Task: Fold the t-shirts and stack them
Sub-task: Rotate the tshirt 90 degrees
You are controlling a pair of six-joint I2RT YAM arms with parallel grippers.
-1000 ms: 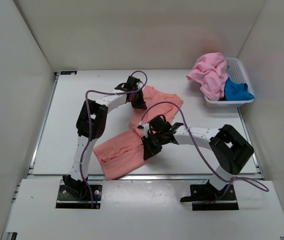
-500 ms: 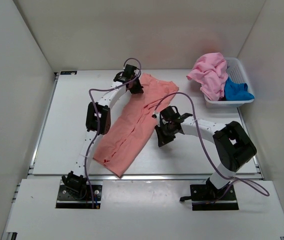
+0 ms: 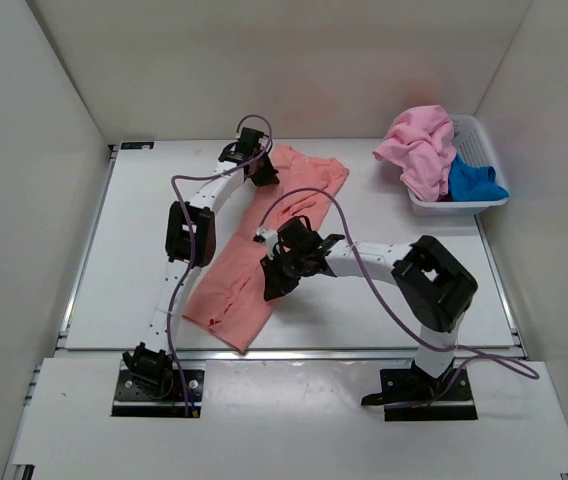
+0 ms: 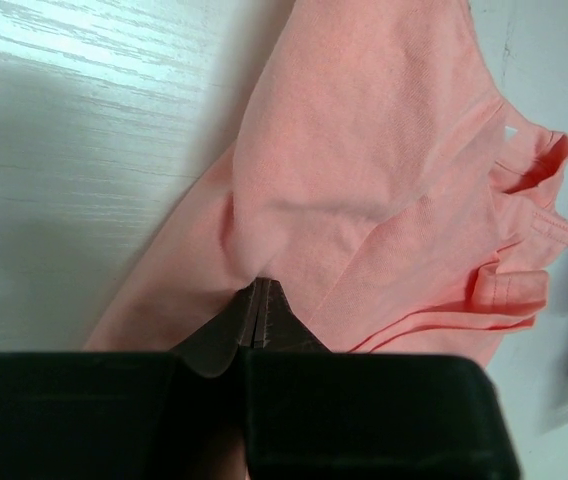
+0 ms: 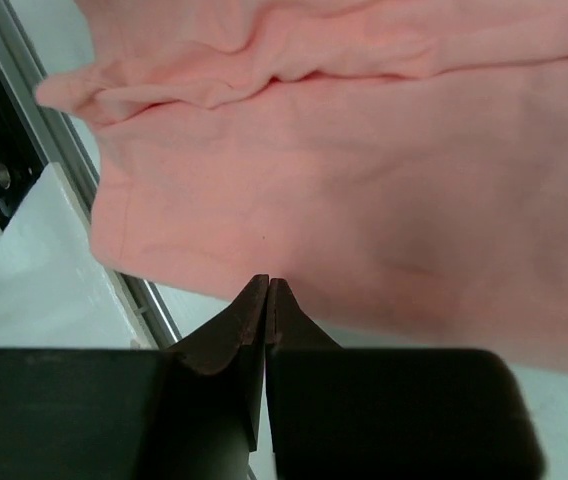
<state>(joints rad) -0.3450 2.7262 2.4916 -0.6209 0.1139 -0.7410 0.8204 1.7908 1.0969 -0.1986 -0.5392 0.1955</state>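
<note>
On the table, seen from the overhead camera, both sets of fingertips were hidden from you. The wrists and cables sat over them, so that view could not say how the jaws stood.

The wrist cameras could. Your left gripper was at the far end of the salmon shirt. It was closed to a thin slit, and the cloth rose in a small tent straight into the tips, so it had a pinch of that shirt. Your right gripper was closed as well, tips together, at the shirt's right-hand long edge about halfway down. The cloth under it looked flat, and I could not tell whether any was caught between the tips.

Only the overhead view gave you the whole shirt: a long, narrow, creased band running diagonally from the far middle of the table towards the near left. The left wrist view added a doubled sleeve hem and layered edges at the far end. The right wrist view showed a soft rolled ridge along the cloth and a corner lying close to the metal strip at the table's edge.

The pink shirt was heaped over the rim of the basket in the far right corner. The blue shirt was bunched beside it — both well apart from the arms, their lower parts hidden inside.
</note>
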